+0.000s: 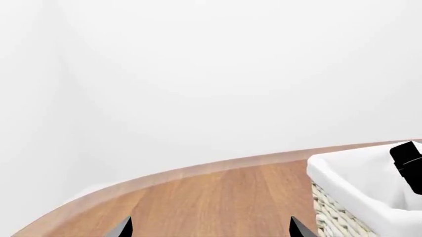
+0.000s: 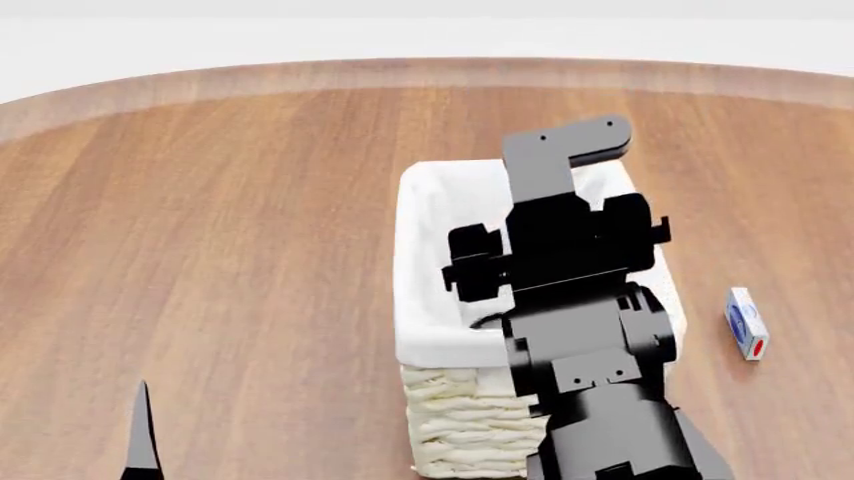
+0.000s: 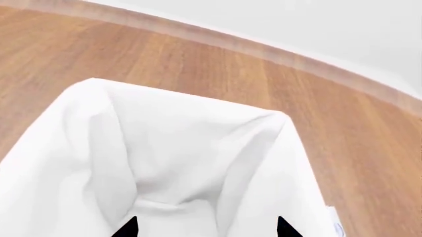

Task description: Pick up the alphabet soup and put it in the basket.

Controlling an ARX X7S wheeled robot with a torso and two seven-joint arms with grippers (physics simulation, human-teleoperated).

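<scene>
Head view shows the right arm reaching over the basket (image 2: pixel 430 300), a tall cream wicker box with white cloth folded over its rim, standing near the middle of the wooden table (image 2: pixel 227 220). The arm's black body covers much of the basket's right side and its opening, so the right claw (image 3: pixel 204 228) itself is hidden from above. In the right wrist view only 2 dark fingertips (image 3: pixel 126 228) show at the frame edge, spread apart over the white lining, with nothing between them, so that claw reads as released and empty.

The alphabet soup can is not visible in any view. It may be lying inside the basket under the arm, but I cannot tell. The only other object is a small white, blue and red carton (image 2: pixel 745 322) on the table to the right of the basket, apart from it.

The left claw (image 1: pixel 209 228) hangs low at the near left, its 2 tips spread wide over bare wood, holding nothing.

Main risk, as I judge it: lifting the right arm out carelessly could snag the loose cloth lining or knock the rim, tipping or dragging the basket. A sideways swing to the right could also strike the carton.
</scene>
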